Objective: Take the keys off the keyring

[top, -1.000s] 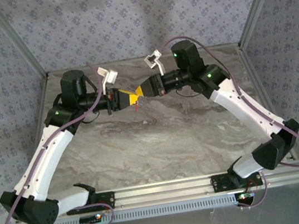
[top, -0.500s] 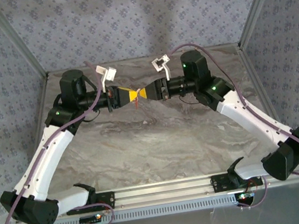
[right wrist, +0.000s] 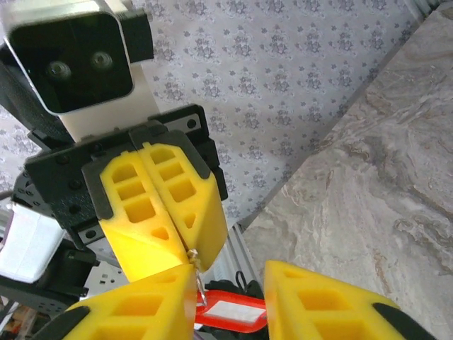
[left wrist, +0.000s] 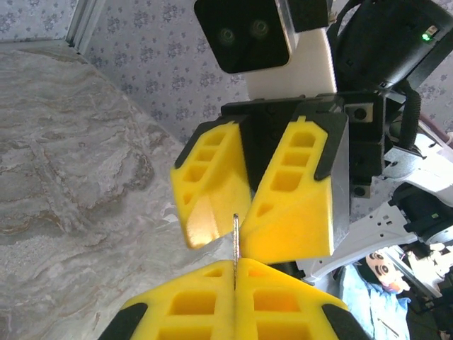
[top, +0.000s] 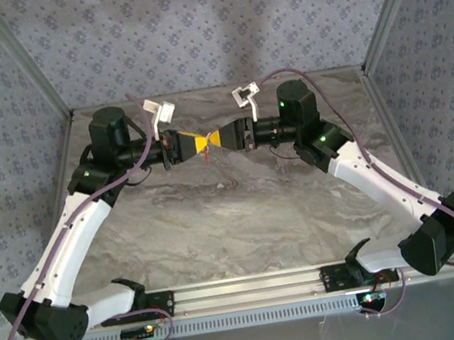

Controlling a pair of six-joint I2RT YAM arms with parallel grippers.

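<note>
My left gripper [top: 202,144] and right gripper [top: 221,139] meet tip to tip above the back of the table. The left gripper [left wrist: 234,265] is shut on a thin silvery metal strip [left wrist: 235,237] of the keyring, which sticks up edge-on from its pads. The right gripper [right wrist: 230,282] is open, its yellow fingers [left wrist: 212,188] standing either side of that strip. The keyring's red tag [right wrist: 230,314] with a white label hangs below the tips on a small metal bit [right wrist: 195,275]. It shows as a red speck [top: 208,159] from above. The keys are hidden.
The marbled tabletop [top: 233,212] lies well below both grippers. Patterned walls [top: 206,28] close in the back and sides, with metal corner posts [top: 28,67]. A rail [top: 245,291] carries the arm bases at the near edge.
The right arm has swung round so that its gripper lines up straight with the left one, and its jaws have widened. The left gripper has stayed shut and still.
</note>
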